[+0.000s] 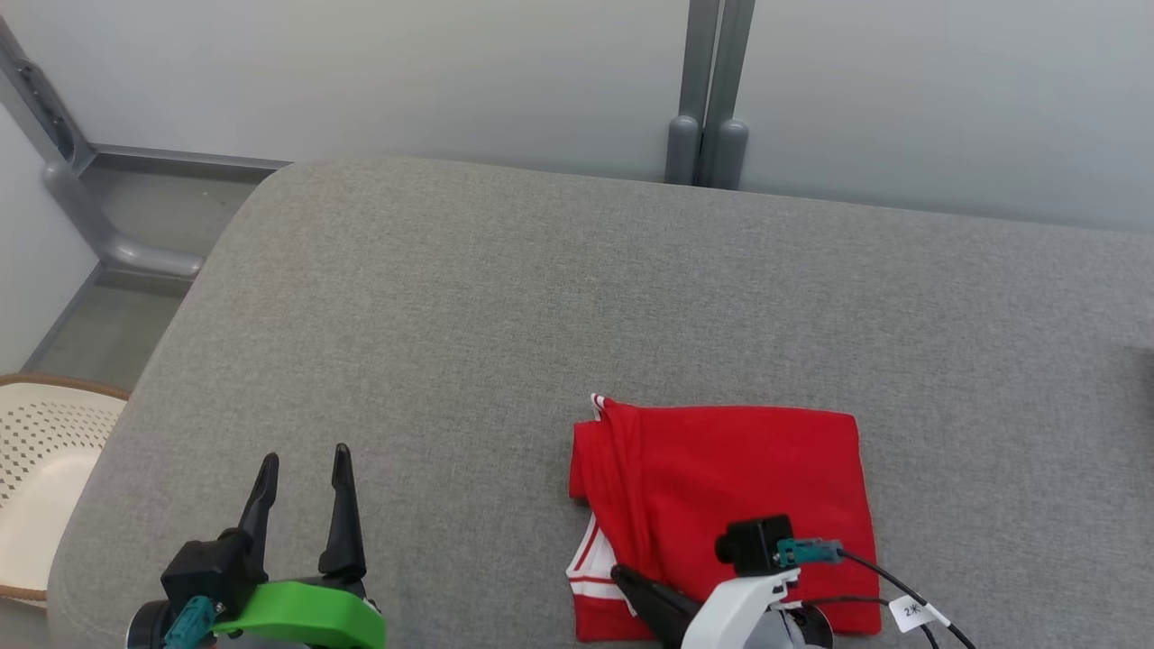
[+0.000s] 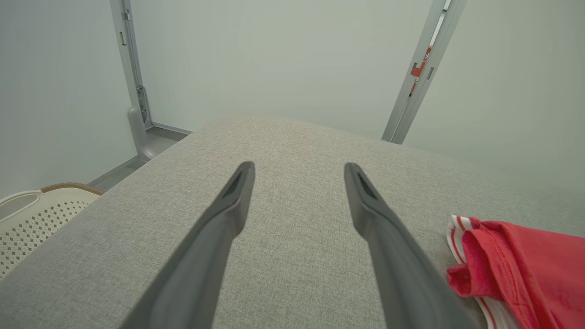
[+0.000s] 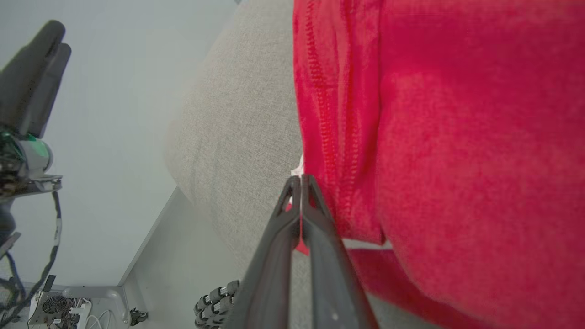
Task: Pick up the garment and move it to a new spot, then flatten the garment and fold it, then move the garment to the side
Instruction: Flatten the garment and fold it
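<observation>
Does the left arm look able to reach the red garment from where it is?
Probably yes. The left gripper hangs open over bare grey cushion, with nothing between it and the red garment on its right, whose near edge the right gripper pinches.

i see a red garment (image 1: pixel 721 487) with white stripes at its hem, on a plain grey cushion (image 1: pixel 541 297). the basket (image 1: pixel 45 451) is cream, dotted with small holes, brown at the rim. left gripper (image 1: pixel 305 455): black fingers, green mount (image 1: pixel 297 613). right gripper (image 3: pixel 299 179): dark grey fingers.
</observation>
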`<state>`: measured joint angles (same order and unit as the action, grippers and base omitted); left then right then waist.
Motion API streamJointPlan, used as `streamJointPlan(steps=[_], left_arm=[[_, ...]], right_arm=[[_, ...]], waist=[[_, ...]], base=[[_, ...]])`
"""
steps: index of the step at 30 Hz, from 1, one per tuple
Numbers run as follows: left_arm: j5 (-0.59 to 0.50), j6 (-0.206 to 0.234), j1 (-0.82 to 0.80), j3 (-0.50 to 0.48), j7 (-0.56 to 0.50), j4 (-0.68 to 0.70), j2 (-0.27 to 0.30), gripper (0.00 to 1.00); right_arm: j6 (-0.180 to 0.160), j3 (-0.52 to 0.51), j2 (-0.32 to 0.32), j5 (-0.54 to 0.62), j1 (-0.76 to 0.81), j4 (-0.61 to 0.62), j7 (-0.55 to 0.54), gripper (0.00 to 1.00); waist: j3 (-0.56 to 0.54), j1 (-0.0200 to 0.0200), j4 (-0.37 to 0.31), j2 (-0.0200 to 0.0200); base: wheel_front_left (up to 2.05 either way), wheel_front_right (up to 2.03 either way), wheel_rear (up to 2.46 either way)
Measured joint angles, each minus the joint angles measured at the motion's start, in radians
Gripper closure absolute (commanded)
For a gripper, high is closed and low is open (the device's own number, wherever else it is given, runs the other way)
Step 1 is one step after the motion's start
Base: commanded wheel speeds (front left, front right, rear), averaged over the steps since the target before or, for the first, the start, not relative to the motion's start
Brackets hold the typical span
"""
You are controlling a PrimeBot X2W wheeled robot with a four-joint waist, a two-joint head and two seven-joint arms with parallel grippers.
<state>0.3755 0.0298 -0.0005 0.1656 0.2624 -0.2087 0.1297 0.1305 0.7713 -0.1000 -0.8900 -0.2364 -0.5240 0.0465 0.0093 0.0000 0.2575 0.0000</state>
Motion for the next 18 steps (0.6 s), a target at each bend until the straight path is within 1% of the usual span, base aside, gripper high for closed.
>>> streamJointPlan(steps=[4, 6, 9, 12, 13, 14, 15, 16, 17, 18], left_arm=[[-0.002, 0.001, 0.000, -0.004, 0.000, 0.003, 0.000, 0.00], [-0.002, 0.002, 0.000, -0.006, 0.000, 0.003, -0.001, 0.00], [-0.002, 0.002, 0.001, -0.010, 0.000, 0.007, -0.006, 0.00], [-0.003, 0.003, 0.004, -0.021, 0.000, 0.016, -0.008, 0.00], [-0.004, 0.003, 0.006, -0.025, 0.000, 0.021, -0.009, 0.00], [-0.006, 0.003, 0.008, -0.028, 0.000, 0.026, -0.010, 0.00], [-0.007, 0.005, 0.010, -0.033, 0.000, 0.032, -0.012, 0.00], [-0.008, 0.006, 0.012, -0.038, 0.000, 0.038, -0.014, 0.00], [-0.008, 0.006, 0.013, -0.041, 0.000, 0.042, -0.015, 0.00], [-0.009, 0.006, 0.015, -0.047, 0.000, 0.045, -0.016, 0.00]], right_arm=[[0.000, 0.049, -0.023, -0.045, -0.028, 0.033, 0.047, 1.00], [0.000, 0.058, -0.048, -0.065, -0.042, 0.050, 0.075, 1.00], [0.000, 0.054, -0.092, -0.085, -0.058, 0.082, 0.117, 1.00], [0.000, 0.021, -0.141, -0.086, -0.078, 0.120, 0.159, 1.00], [0.000, 0.002, -0.162, -0.085, -0.083, 0.134, 0.170, 0.92], [0.000, -0.016, -0.179, -0.082, -0.087, 0.146, 0.179, 0.80], [0.000, -0.038, -0.198, -0.079, -0.090, 0.162, 0.187, 0.52], [0.000, -0.068, -0.216, -0.073, -0.093, 0.179, 0.195, 0.14], [0.000, -0.091, -0.229, -0.068, -0.096, 0.191, 0.199, 0.00], [0.000, -0.122, -0.244, -0.060, -0.098, 0.208, 0.203, 0.00]], waist=[[-0.002, 0.0000, -0.016, 0.0000], [-0.004, 0.0000, -0.028, 0.0000], [-0.009, 0.0000, -0.046, 0.0000], [-0.015, 0.0000, -0.067, 0.0000], [-0.017, 0.0000, -0.075, 0.0000], [-0.019, 0.0000, -0.082, 0.0000], [-0.021, 0.0000, -0.091, 0.0000], [-0.023, 0.0000, -0.100, 0.0000], [-0.025, 0.0000, -0.107, 0.0000], [-0.026, 0.0000, -0.117, 0.0000]], base=[[0.00, 0.00, 0.00], [0.00, 0.00, 0.00], [0.00, 0.00, 0.00], [0.00, 0.00, 0.00], [0.00, 0.00, 0.00], [0.00, 0.00, 0.00], [0.00, 0.00, 0.00], [0.00, 0.00, 0.00], [0.00, 0.00, 0.00], [0.00, 0.00, 0.00]])
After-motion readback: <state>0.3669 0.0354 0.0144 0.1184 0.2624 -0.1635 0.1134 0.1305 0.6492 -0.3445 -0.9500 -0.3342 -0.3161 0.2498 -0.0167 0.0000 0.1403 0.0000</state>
